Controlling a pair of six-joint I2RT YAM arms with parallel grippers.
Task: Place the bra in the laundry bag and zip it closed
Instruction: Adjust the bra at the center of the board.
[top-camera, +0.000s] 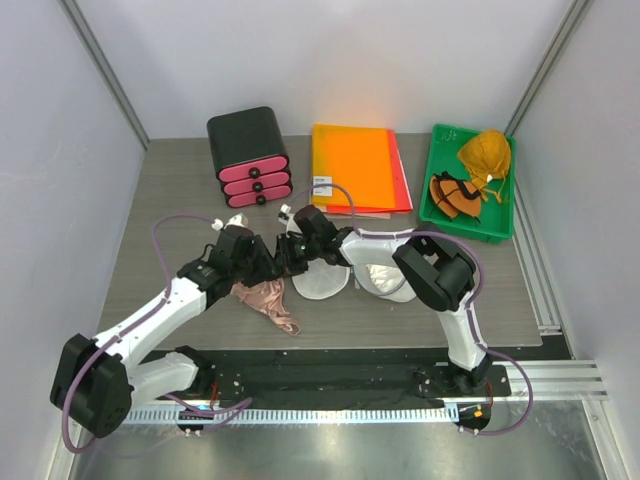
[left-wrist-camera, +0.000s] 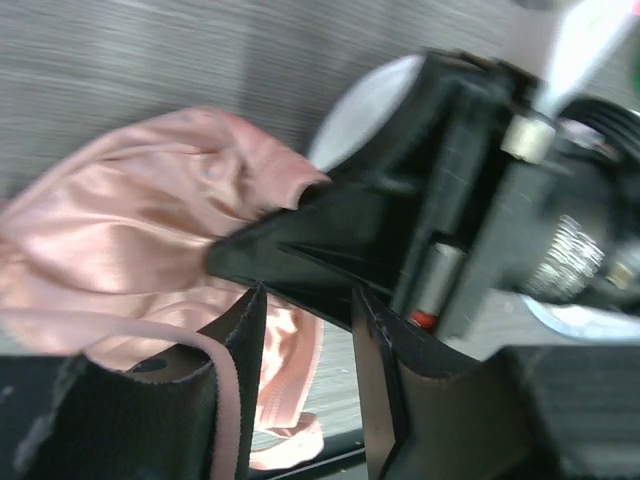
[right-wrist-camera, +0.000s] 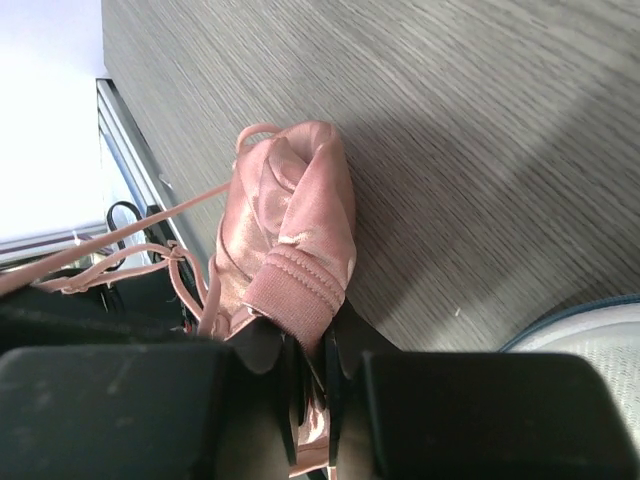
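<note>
The pink satin bra (top-camera: 266, 300) lies on the table left of the laundry bag (top-camera: 322, 282), a white round mesh case lying open in two halves. My right gripper (top-camera: 291, 258) is shut on the bra's ribbed band; the right wrist view shows the bra (right-wrist-camera: 290, 215) bunched ahead of the gripper (right-wrist-camera: 312, 350). My left gripper (top-camera: 263, 264) is close beside it. In the left wrist view it (left-wrist-camera: 305, 330) is open, a pink strap draped over its left finger (left-wrist-camera: 215, 400), the bra (left-wrist-camera: 120, 240) ahead and the right gripper's black body just beyond.
A black drawer box with pink fronts (top-camera: 249, 156) stands at the back left, orange folders (top-camera: 355, 165) at the back middle, and a green tray (top-camera: 441, 212) with orange cloth items at the back right. The bag's rim (right-wrist-camera: 590, 335) shows at the right wrist view's lower right.
</note>
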